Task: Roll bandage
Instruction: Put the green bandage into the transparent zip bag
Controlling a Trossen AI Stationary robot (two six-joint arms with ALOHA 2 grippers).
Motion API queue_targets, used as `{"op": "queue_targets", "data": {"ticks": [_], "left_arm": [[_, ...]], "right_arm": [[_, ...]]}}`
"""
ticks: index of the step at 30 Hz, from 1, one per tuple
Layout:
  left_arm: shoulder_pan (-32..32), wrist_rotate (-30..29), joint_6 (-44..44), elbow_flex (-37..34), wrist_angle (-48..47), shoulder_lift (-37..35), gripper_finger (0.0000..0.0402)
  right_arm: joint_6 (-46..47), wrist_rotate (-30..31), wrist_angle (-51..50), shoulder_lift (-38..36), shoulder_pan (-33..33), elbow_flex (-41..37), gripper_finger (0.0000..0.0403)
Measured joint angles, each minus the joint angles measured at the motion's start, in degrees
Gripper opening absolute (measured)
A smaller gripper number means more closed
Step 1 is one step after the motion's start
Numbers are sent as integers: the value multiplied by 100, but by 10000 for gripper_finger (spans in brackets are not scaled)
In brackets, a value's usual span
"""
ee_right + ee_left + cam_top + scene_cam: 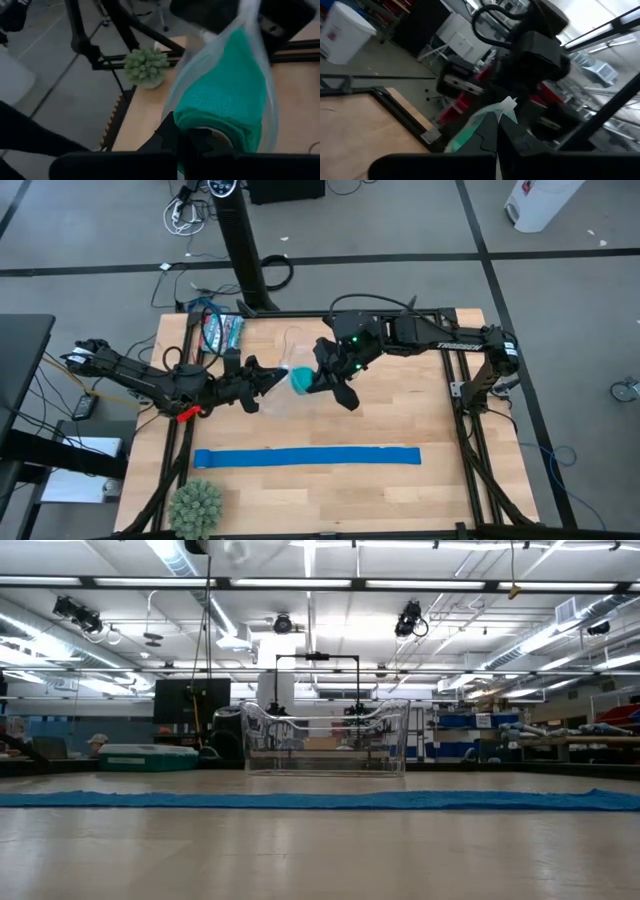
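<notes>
Bandage (301, 380), rolled, bagging stage.
Both jaws clamped: right gripper (322, 383) on roll, left gripper (262, 383) on clear bag (278, 392); next, seat roll inside.

floor: grey tiles (560, 310) | ceiling: strip lights (300, 583) | furniture: black desk (20, 370)

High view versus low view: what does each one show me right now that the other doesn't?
Only the high view shows the arms: the left gripper and right gripper, both shut, meet above the table's middle on a clear plastic bag holding the teal bandage. It also shows the spiky green plant at the table's near left corner.

Only the low view shows the room behind the table, with a clear bin standing beyond the strip.

Both show the blue strip lying flat across the wooden table.
</notes>
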Motion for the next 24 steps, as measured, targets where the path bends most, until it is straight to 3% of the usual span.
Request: {"op": "queue_targets", "data": {"ticks": [4,7,8,11,15,19,24], "left_arm": [[-2,142,-85,0,-33,0,3],[-2,158,-87,2,-33,0,3],[-2,167,-87,2,-26,0,3],[-2,164,-87,0,-22,0,3],[1,149,-86,1,-20,0,3],[7,18,-78,-13,-107,26,3],[9,-91,-106,18,109,91,3]], "right_arm": [[84,357,-88,-7,-58,8,0],[-88,-468,-33,5,-68,0,0],[-99,-389,-50,1,-43,5,0],[39,922,-393,0,52,5,0],[-16,379,-686,66,28,24,0],[47,427,-1191,211,58,8,0],[4,-123,-165,195,91,6,0]]}}
